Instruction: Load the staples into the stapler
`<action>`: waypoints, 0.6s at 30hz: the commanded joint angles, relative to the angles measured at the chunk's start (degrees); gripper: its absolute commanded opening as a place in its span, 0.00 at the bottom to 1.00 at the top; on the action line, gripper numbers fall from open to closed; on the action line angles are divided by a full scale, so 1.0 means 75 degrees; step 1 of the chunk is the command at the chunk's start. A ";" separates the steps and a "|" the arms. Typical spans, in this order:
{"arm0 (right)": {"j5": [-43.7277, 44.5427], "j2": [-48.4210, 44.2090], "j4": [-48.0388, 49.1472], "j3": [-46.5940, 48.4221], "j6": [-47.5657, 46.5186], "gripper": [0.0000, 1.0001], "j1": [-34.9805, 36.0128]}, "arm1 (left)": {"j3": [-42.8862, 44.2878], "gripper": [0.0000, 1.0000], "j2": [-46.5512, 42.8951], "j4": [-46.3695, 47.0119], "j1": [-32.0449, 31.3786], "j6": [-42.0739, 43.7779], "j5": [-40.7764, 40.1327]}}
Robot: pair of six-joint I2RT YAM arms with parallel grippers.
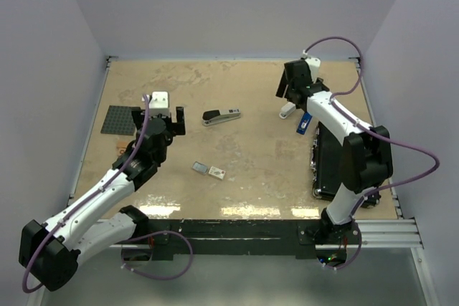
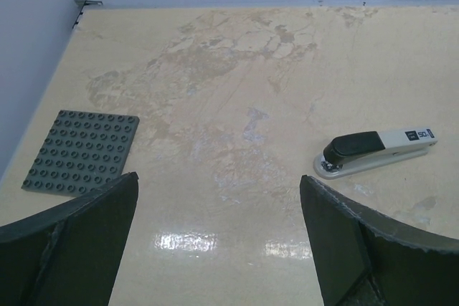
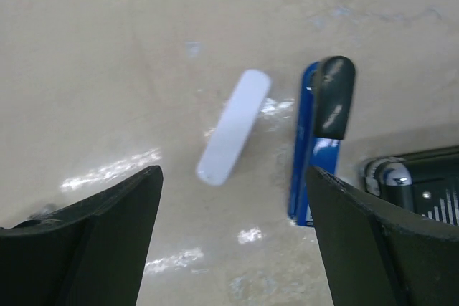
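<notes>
The staples box (image 1: 217,173), tiny and whitish with a reddish mark, lies mid-table beside a small grey tray piece (image 1: 200,167). A black-and-white stapler (image 1: 220,116) lies closed behind them; it also shows at the right of the left wrist view (image 2: 376,152). My left gripper (image 1: 167,121) is open and empty, left of that stapler, with bare table between its fingers (image 2: 219,180). My right gripper (image 1: 290,89) is open and empty at the far right, above a white stapler (image 3: 234,127) and a blue stapler (image 3: 319,141). The staples are out of both wrist views.
A grey studded baseplate (image 1: 118,120) lies at the left, also in the left wrist view (image 2: 82,152). A black case (image 1: 333,166) stands along the right edge and shows in the right wrist view (image 3: 423,184). The white stapler (image 1: 287,110) and blue stapler (image 1: 304,122) lie beside it.
</notes>
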 commanded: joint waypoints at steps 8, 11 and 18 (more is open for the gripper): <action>0.0659 0.1123 -0.0837 0.0456 0.0669 0.81 -0.1241 | -0.0051 0.99 -0.0301 0.0415 -0.0153 0.0145 -0.0095; 0.0600 0.1427 -0.0743 0.0456 0.0716 0.79 -0.1393 | -0.0051 0.99 -0.0325 0.0415 -0.0188 0.0157 -0.0060; 0.0530 0.1697 -0.0462 0.0526 0.0470 0.54 -0.1487 | -0.0063 0.99 -0.0348 0.0427 -0.0224 0.0145 0.0057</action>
